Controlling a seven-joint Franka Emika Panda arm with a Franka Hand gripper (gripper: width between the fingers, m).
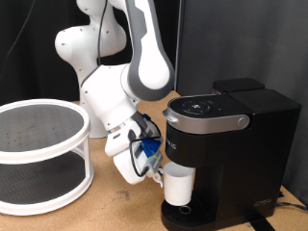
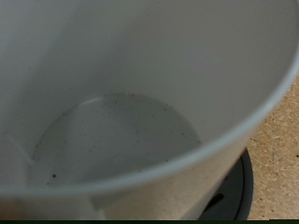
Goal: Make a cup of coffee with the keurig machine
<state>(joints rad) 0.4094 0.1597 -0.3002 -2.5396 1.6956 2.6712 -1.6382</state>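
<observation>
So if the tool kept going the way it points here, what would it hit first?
Most likely the plain white cylindrical mug: the wrist view looks straight into its speckled inside. The tool sits at that mug on the boxy black coffee maker's drip tray. Depth is unclear.

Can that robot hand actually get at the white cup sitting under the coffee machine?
Probably yes. The gripper is already right beside the cup, which stands on the drip tray under the keurig machine. Nothing lies between them, and the wrist view looks straight down into the cup's inside.
</observation>
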